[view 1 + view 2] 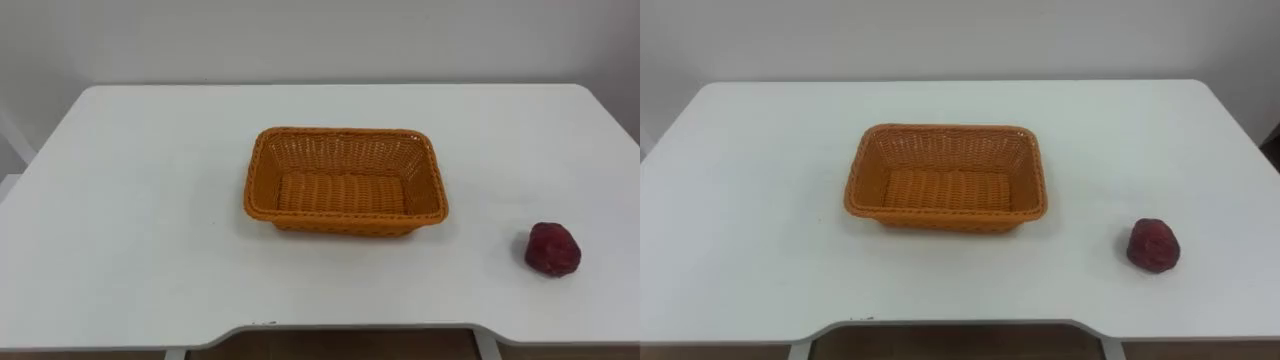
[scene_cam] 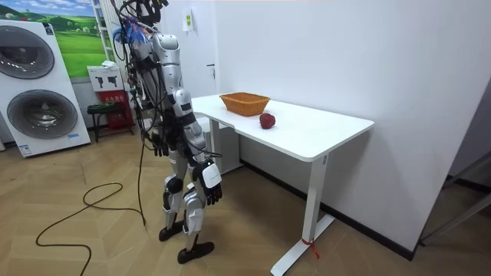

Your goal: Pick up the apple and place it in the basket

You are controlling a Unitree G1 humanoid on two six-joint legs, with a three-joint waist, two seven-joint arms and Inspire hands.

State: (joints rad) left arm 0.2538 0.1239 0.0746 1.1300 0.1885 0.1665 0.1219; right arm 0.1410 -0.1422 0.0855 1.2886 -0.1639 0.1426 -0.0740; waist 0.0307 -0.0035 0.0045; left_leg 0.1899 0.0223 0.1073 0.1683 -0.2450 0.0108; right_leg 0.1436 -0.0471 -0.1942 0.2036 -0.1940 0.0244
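The robot stood at the desk's [image 1: 130,200] long edge with both arms hanging at its sides. The right hand [image 2: 212,182] and the left hand [image 2: 159,142] hung below desk level, fingers released and grasping nothing. The apple [image 1: 553,249] lay on the desk, to the right of the empty wicker basket [image 1: 345,180] and apart from it, well away from both hands.

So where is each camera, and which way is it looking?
Left eye view: on the robot's head, looking down at the table, basket and apple.
Right eye view: same head, slightly aside, same downward look.
Room view: standing across the room; shows the whole robot, left hand and right hand hanging low.
Shared: basket and apple.
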